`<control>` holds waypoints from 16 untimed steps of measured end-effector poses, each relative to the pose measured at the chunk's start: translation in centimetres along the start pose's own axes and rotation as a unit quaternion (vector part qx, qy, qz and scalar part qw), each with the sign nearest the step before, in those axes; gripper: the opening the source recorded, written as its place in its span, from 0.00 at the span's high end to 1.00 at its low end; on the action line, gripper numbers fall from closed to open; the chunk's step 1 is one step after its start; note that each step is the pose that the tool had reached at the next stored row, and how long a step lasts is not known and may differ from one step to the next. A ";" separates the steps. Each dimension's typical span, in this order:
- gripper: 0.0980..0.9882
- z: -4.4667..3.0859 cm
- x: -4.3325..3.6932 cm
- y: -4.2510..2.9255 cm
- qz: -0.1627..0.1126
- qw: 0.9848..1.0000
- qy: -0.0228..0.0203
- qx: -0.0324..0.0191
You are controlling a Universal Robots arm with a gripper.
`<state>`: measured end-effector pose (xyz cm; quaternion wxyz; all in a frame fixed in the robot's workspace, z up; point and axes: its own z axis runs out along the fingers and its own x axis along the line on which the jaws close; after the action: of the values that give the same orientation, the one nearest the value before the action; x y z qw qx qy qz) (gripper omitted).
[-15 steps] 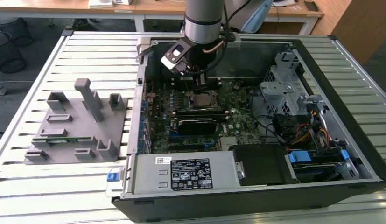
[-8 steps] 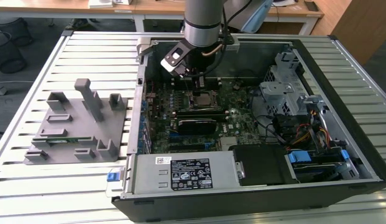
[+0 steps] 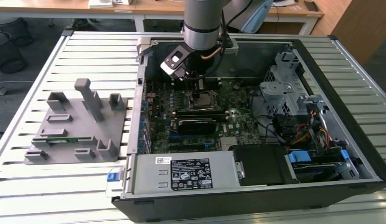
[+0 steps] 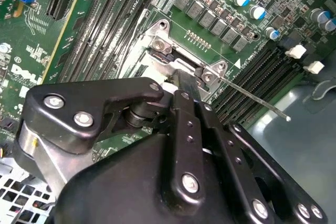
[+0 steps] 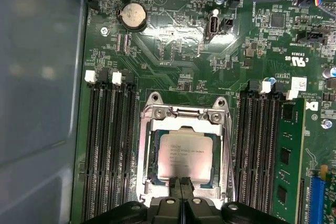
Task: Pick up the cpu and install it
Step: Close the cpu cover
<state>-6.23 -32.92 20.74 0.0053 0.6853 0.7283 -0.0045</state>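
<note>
Slatted table (image 3: 99, 51) is carrying the open case (image 3: 242, 205); the gripper (image 5: 181, 183) is hanging over the socket frame (image 5: 144, 150), fingers (image 5: 177, 188) pressed together, empty. The cpu (image 5: 185, 155) is lying inside that frame, so seating seems the step in hand, calling for gentle, level pressure.

Rises as a silver-grey tubular arm (image 3: 202, 21) ringed by a dark band. Carries a white camera block (image 3: 174, 61) and a looping dark cable (image 3: 226, 41). Ends in a matte black hand (image 5: 182, 182) of jointed links studded with bright round screws (image 4: 84, 119).
</note>
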 end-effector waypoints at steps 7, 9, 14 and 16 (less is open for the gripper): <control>0.99 0.68 0.02 -0.05 0.000 1.000 0.000 0.001; 0.99 0.80 0.02 -0.05 0.000 1.000 0.000 0.001; 0.99 0.93 0.02 -0.05 0.000 1.000 -0.001 0.001; 0.99 0.92 0.03 -0.05 0.000 1.000 -0.001 0.001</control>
<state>-6.28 -32.91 19.83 0.0054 0.6853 0.7282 -0.0056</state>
